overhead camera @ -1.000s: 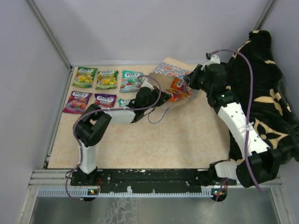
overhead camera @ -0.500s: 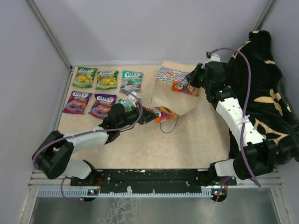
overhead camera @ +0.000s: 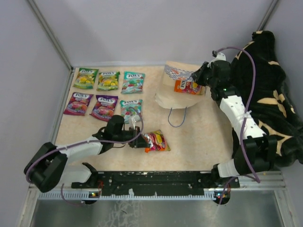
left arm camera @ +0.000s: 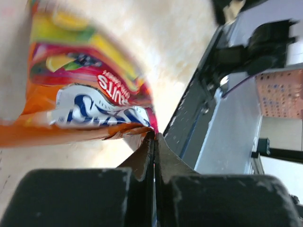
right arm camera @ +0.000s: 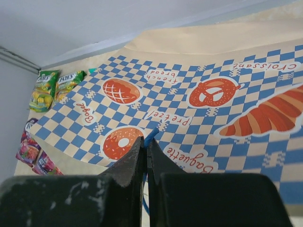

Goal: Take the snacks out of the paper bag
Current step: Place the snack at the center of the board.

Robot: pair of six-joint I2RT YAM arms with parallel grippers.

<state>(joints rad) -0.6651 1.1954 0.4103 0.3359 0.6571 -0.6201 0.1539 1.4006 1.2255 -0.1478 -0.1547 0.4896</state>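
The paper bag (overhead camera: 177, 92) lies at the back of the table, its blue-and-white checkered band (right arm camera: 213, 109) filling the right wrist view. My right gripper (overhead camera: 195, 81) (right arm camera: 146, 140) is shut on one thin blue cord handle at the bag's top. A second handle loop (overhead camera: 177, 117) hangs toward the near side. My left gripper (overhead camera: 140, 141) (left arm camera: 155, 135) is shut on the corner of an orange-red snack packet (overhead camera: 156, 141) (left arm camera: 90, 94), low over the table near the front. Several other snacks (overhead camera: 108, 80) lie flat in two rows at the back left.
A black-and-tan blanket (overhead camera: 270, 94) is heaped along the right side behind the right arm. The laid-out packets also show at the left edge of the right wrist view as green ones (right arm camera: 45, 90) and purple ones (right arm camera: 33, 151). The metal front rail (overhead camera: 156, 178) runs across the near edge.
My left arm has drawn back from the bag's mouth toward the near edge, carrying the orange-red packet out with it. The right gripper has shifted slightly right, keeping hold of the handle.
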